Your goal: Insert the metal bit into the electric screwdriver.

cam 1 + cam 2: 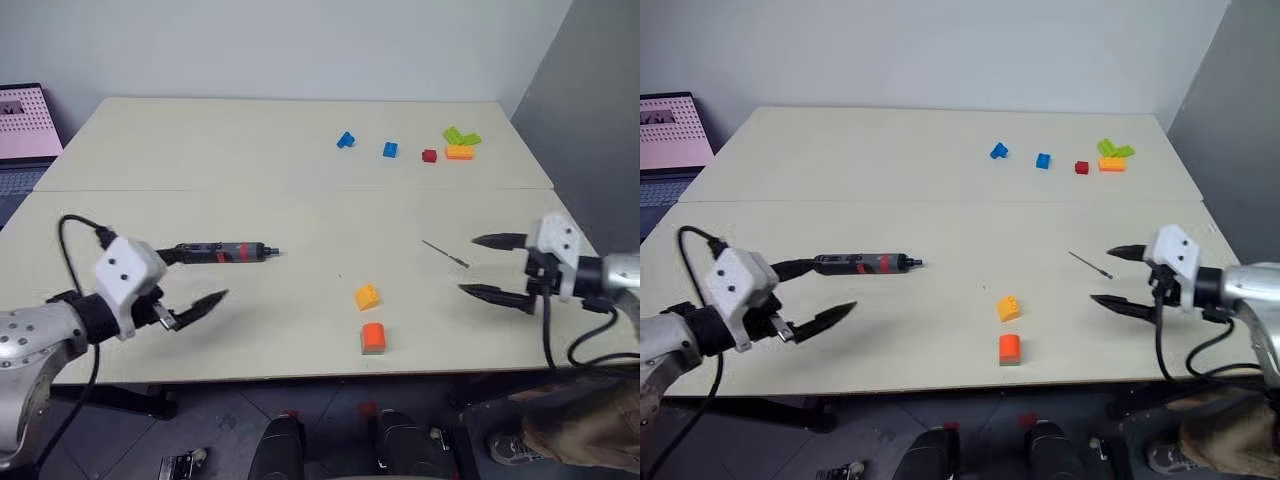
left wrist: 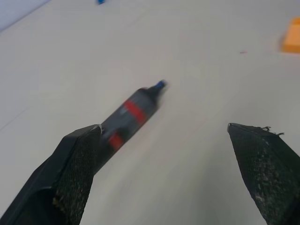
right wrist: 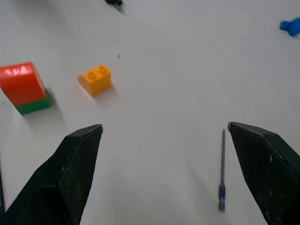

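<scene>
The electric screwdriver [image 1: 225, 252], black with red bands, lies flat on the table at the left, its metal tip toward the middle. My left gripper [image 1: 205, 273] is open just behind it. In the left wrist view the screwdriver [image 2: 131, 115] runs out from behind one finger [image 2: 75, 168], which hides its rear end. The metal bit [image 1: 445, 253], a thin grey rod, lies on the table at the right. My right gripper [image 1: 467, 265] is open close to the bit, fingertips toward it. In the right wrist view the bit [image 3: 222, 168] lies near one finger [image 3: 267, 164], not touching.
A yellow-orange brick [image 1: 367, 296] and an orange block on a green base [image 1: 373, 337] sit near the front edge between the arms. Blue [image 1: 345, 140], red [image 1: 429, 155] and green-orange bricks [image 1: 460, 143] lie far back. A laptop [image 1: 25, 125] stands at the far left.
</scene>
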